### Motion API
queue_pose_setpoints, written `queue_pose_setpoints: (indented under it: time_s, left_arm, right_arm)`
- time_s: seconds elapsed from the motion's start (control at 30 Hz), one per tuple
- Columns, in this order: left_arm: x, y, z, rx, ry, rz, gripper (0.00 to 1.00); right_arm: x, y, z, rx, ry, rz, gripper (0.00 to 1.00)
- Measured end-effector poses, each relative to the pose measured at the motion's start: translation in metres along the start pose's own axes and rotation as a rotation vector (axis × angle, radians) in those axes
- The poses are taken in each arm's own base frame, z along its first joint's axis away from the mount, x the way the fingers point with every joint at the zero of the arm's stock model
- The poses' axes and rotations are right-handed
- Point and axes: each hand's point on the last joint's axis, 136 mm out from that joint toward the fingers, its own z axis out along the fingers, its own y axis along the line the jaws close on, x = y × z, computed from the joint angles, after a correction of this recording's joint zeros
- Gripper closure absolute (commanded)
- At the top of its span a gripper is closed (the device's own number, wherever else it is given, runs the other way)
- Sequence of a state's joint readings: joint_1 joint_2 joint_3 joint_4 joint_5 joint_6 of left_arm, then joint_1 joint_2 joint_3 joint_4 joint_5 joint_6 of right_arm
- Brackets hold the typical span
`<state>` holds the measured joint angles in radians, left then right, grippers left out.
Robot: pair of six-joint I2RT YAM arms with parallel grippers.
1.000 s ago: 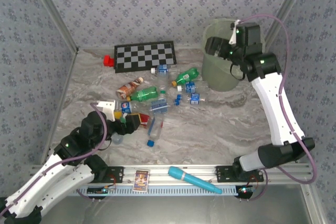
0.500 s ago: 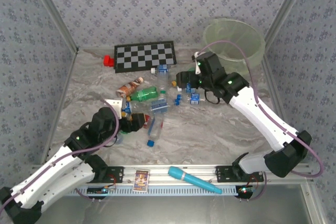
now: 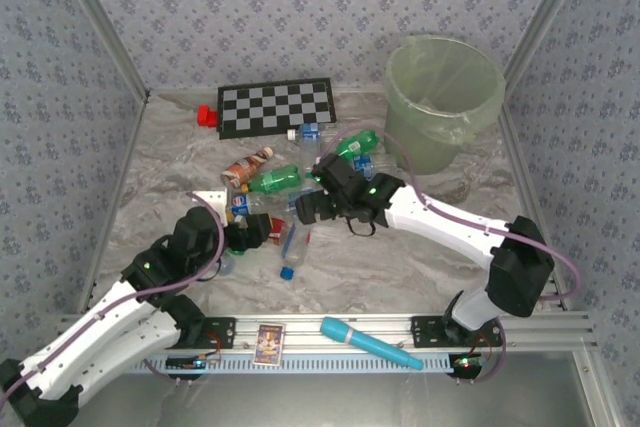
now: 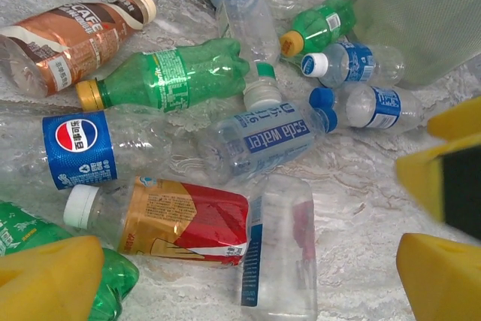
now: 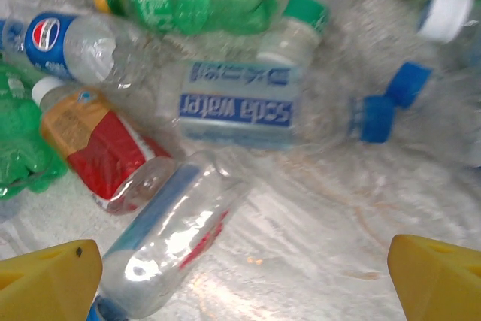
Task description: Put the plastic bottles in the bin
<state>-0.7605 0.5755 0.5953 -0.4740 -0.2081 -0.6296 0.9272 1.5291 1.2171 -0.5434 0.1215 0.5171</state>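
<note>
The bin (image 3: 445,97) stands at 2 o'clock on the table (image 3: 420,257), close beside the bottles (image 3: 290,182), which lie heaped just left of centre. The right gripper (image 3: 303,209) hangs over the heap's 5 o'clock edge, fingers spread wide and empty. The left gripper (image 3: 252,235) sits at its 7 o'clock side, likewise spread and empty. The bottles look crushed and empty, so probably light, thin-walled, slick and apt to buckle or squirt out. The clear bottle (image 5: 169,238) seems best pinched across its labelled middle, or near the stiffer neck.

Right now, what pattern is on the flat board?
The board is black-and-white checkered; top external view.
</note>
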Motion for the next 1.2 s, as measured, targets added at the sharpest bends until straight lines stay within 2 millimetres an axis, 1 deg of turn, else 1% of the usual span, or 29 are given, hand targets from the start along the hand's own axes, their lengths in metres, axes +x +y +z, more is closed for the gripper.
queue_pose_setpoints:
  time_s: [0.1,0.2,0.3,0.4,0.53,0.67,0.9,1.0,1.1,1.2]
  left_arm:
    - [0.000,0.002,-0.002,-0.006,-0.002,0.000,0.00]
    - [0.001,0.004,-0.005,-0.012,-0.001,-0.001,0.00]
    - [0.002,0.006,-0.008,-0.012,-0.001,-0.006,0.00]
    - [0.002,0.007,-0.011,-0.009,-0.006,-0.009,0.00]
    - [0.003,0.008,-0.013,-0.011,-0.008,-0.011,0.00]
    - [0.004,0.009,-0.013,-0.015,-0.002,-0.009,0.00]
    - [0.004,0.009,-0.012,-0.016,-0.001,-0.009,0.00]
    - [0.004,0.009,-0.012,-0.016,0.000,-0.009,0.00]
    - [0.006,0.010,-0.010,-0.022,0.009,-0.006,0.00]
    - [0.008,0.010,-0.007,-0.031,0.021,-0.003,0.00]
  right_arm:
    - [0.013,0.014,0.019,-0.014,0.040,0.005,0.00]
    - [0.029,0.024,0.040,-0.021,0.092,0.009,0.05]
    - [0.042,0.031,0.054,-0.029,0.133,0.011,0.08]
    - [0.051,0.035,0.064,-0.038,0.163,0.023,0.09]
    - [0.056,0.036,0.073,-0.043,0.182,0.038,0.09]
    - [0.065,0.035,0.084,-0.032,0.214,0.046,0.16]
    - [0.066,0.033,0.085,-0.028,0.218,0.048,0.16]
    - [0.070,0.024,0.081,-0.020,0.221,0.057,0.15]
    - [0.072,0.010,0.077,-0.003,0.222,0.078,0.09]
    - [0.072,-0.003,0.075,0.017,0.220,0.101,0.08]
